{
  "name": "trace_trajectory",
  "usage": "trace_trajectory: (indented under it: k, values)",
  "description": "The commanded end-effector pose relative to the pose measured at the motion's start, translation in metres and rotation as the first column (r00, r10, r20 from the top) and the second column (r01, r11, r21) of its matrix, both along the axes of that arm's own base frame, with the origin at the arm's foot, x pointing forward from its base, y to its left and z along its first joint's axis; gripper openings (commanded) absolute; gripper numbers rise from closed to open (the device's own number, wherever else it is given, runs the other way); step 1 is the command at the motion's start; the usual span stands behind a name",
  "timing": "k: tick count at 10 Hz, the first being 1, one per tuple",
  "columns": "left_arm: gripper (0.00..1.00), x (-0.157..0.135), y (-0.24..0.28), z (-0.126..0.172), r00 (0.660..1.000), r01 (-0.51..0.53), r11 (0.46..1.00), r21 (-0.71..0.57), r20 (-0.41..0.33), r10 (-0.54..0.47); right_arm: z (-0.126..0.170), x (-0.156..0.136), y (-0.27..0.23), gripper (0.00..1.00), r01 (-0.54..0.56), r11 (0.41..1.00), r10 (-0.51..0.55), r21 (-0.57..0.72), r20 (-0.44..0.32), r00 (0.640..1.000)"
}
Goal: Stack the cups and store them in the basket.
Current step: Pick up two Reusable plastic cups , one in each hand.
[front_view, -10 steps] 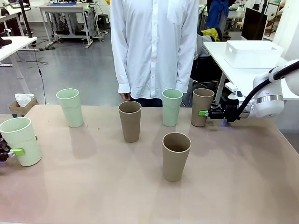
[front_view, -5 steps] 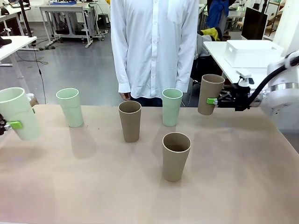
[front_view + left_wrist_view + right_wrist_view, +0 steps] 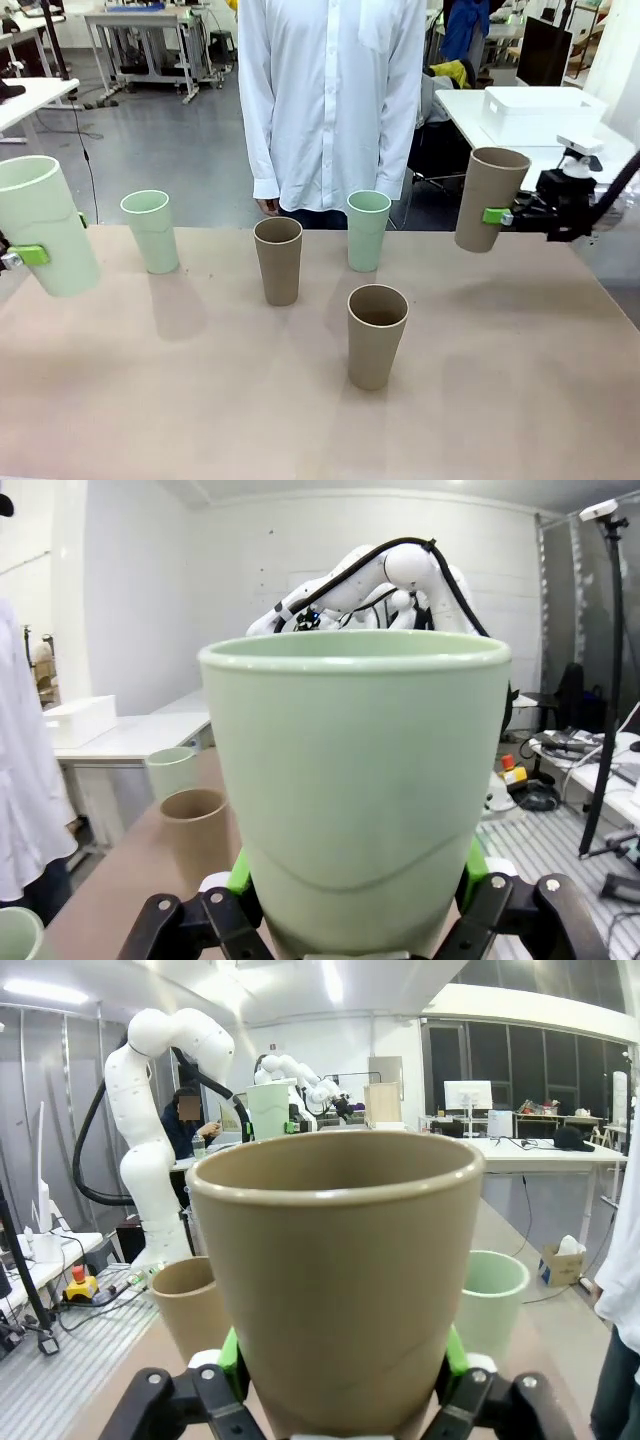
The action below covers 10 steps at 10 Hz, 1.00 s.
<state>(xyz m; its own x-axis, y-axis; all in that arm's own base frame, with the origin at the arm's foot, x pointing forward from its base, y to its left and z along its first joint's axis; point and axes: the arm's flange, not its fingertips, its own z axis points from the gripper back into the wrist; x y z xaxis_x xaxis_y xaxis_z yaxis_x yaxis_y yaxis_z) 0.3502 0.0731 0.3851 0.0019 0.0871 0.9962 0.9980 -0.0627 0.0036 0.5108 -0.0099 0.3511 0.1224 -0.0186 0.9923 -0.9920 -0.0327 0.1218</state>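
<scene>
My left gripper [image 3: 45, 252] is shut on a mint green cup [image 3: 45, 225], held tilted in the air over the table's left edge. In the left wrist view this cup [image 3: 355, 790] sits between the green pads [image 3: 240, 872]. My right gripper [image 3: 488, 213] is shut on a tan cup [image 3: 490, 195], lifted above the table's far right. In the right wrist view that tan cup [image 3: 340, 1280] sits between the green pads [image 3: 232, 1355]. Standing on the table are a mint cup [image 3: 150, 230], a tan cup [image 3: 278, 260], a mint cup [image 3: 368, 230] and a nearer tan cup [image 3: 377, 335]. The white basket [image 3: 540, 115] sits on a side table at the back right.
A person in a white shirt [image 3: 330, 100] stands at the far edge of the table, arms down. The brown tabletop [image 3: 200, 400] has free room along its front and right side. The white side table [image 3: 470, 105] lies beyond the right corner.
Both grippers have lifted their cups off the table. The mint cup rose at the left edge; the tan cup rose and moved right, away from the standing cups.
</scene>
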Motion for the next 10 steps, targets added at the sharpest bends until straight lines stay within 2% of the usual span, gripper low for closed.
trace_trajectory:
  k: [1,3,5,6,10]
  values:
    - [0.85,-0.024,-0.029,0.014,0.999,-0.022,1.000,-0.016,-0.049,0.021,0.009,-0.055,-0.006,0.85,0.010,1.000,-0.011,0.013,0.043,0.999]
    - [0.85,-0.030,-0.058,0.006,0.997,0.035,0.999,0.015,-0.064,-0.034,0.009,-0.090,-0.014,0.85,0.027,1.000,-0.027,-0.003,0.063,0.998]
    - [0.85,-0.032,-0.076,-0.002,0.997,0.048,0.998,0.047,-0.058,-0.046,0.007,-0.121,-0.013,0.85,0.038,0.999,-0.037,-0.010,0.082,0.996]
    - [0.85,-0.025,-0.083,-0.007,0.997,0.058,0.997,0.056,-0.048,-0.055,0.013,-0.140,-0.020,0.85,0.051,0.999,-0.050,-0.011,0.104,0.993]
    - [0.85,-0.022,-0.094,-0.026,0.996,0.081,0.996,0.036,-0.046,-0.080,0.011,-0.166,-0.027,0.85,0.061,0.998,-0.062,0.006,0.092,0.994]
